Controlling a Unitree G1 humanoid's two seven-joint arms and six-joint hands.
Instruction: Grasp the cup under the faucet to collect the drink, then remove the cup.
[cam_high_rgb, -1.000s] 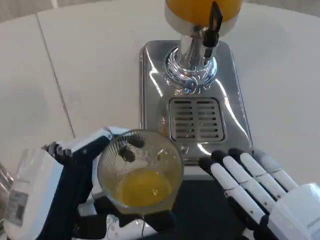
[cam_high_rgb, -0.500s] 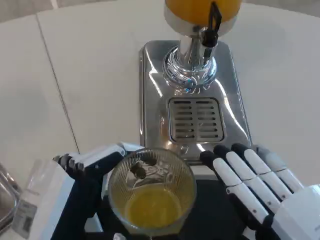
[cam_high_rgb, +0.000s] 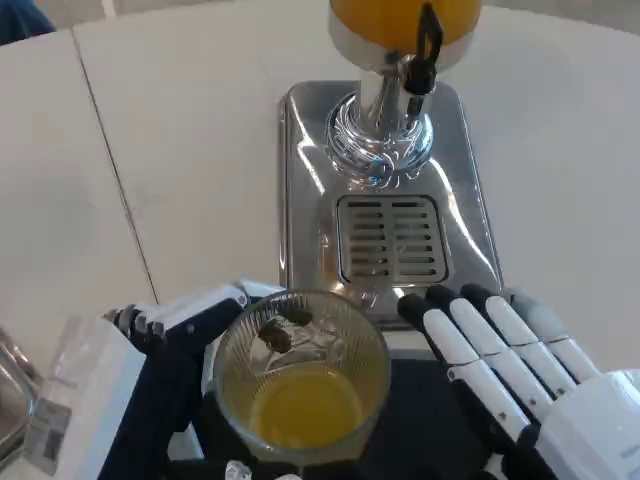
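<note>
So our left hand (cam_high_rgb: 165, 345) has its fingers wrapped round the clear ribbed glass cup (cam_high_rgb: 302, 375), which has some orange drink in the bottom. Compared with a second ago the cup has slid a bit to the right and sits closer to us, and in the last half second it's barely budged. It's well clear of the black-handled faucet (cam_high_rgb: 428, 45) and off the slotted drip grille (cam_high_rgb: 392, 238) of the shiny steel dispenser base (cam_high_rgb: 300, 180), so we'd say the collecting is done and the removal is nearly finished, just a set-down on the white surface (cam_high_rgb: 180, 140) left.

Our right hand (cam_high_rgb: 510, 375) is spread flat with nothing in it, beside the cup, and has crept slightly toward the base.

No readable brand or writing anywhere; a small label at the lower left is too blurry.
</note>
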